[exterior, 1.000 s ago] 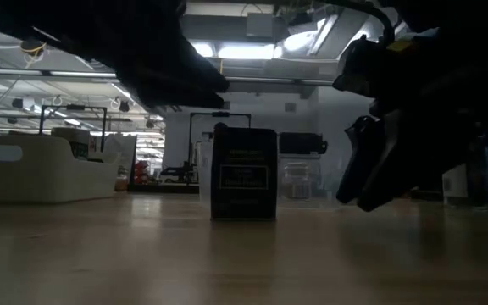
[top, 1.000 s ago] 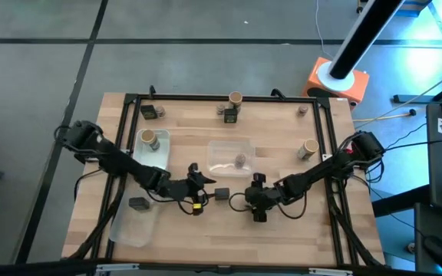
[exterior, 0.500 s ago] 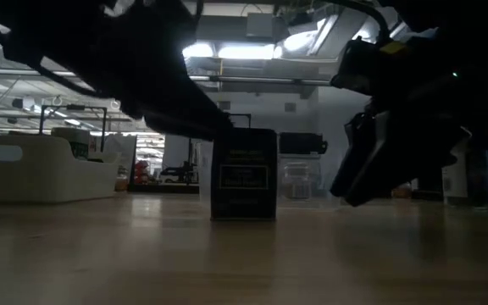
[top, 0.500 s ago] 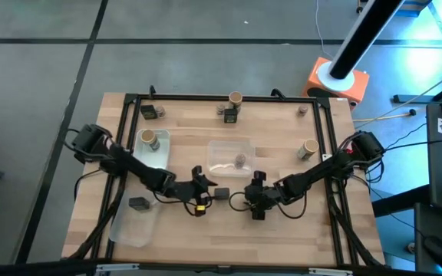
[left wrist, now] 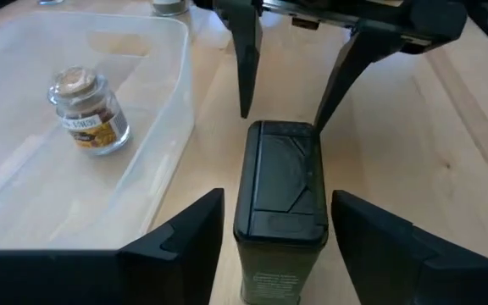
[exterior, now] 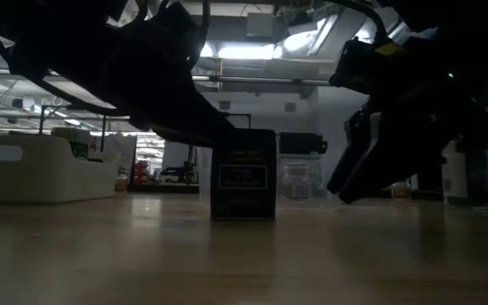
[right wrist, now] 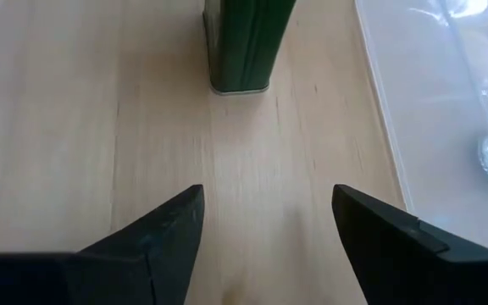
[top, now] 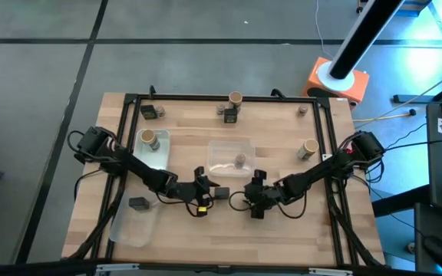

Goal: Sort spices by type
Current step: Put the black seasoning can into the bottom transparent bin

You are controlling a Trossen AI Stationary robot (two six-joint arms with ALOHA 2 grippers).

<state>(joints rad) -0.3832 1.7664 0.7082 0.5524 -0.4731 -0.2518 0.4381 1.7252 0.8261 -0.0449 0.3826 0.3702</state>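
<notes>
I've got the left hand [left wrist: 280, 233] straddling the tin [left wrist: 280, 191], fingers apart on both sides and not touching yet, since it stands upright on the bare table [top: 282, 218] just in front of the middle tray [top: 215, 148] and looks like my next pick for sorting. The right hand [right wrist: 265, 224] sits just across from it, also spread wide and empty, pointed at the same tin, I guess out of the way. The tin's a dark green rectangular thing with a flip lid and a small label.
</notes>
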